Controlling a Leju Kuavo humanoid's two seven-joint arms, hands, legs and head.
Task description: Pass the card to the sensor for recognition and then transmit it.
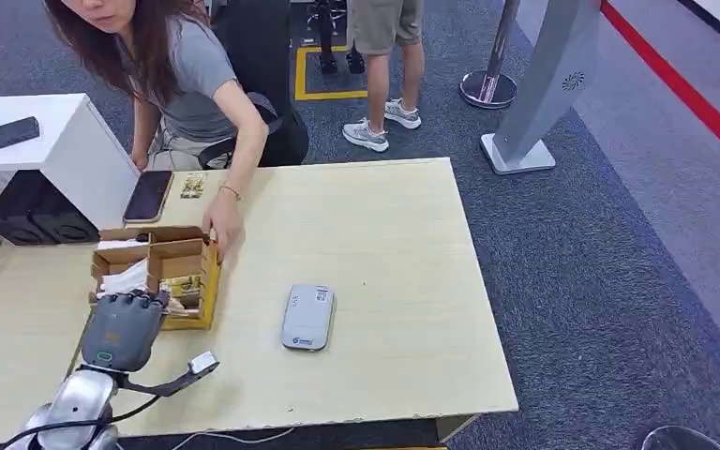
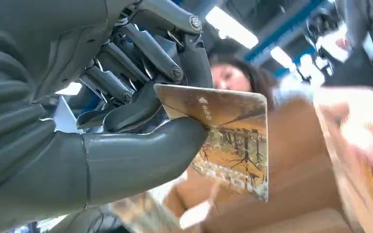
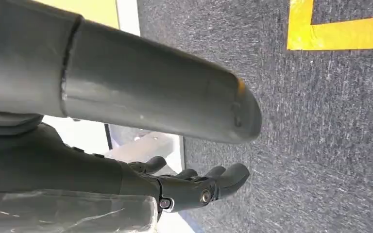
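Fingers (image 2: 150, 51) and thumb of the left hand (image 1: 124, 328) pinch a card (image 2: 223, 138) by one corner, so most of the card juts free of the grasp; its face carries a yellow-brown picture of trees and a small white arrow. From the head view this hand sits at the near edge of a cardboard box (image 1: 180, 251) with compartments, which stands on the left part of a pale wooden table (image 1: 384, 234). A person (image 1: 183, 80) in a grey shirt leans over the far side, one hand resting on the box's right wall. The grey sensor (image 1: 307, 317) lies flat on the table, to the right of the box and apart from it. A phone (image 1: 147, 195) lies beyond the box. The right hand (image 3: 194, 187) hangs over dark carpet, fingers loosely apart and holding nothing.
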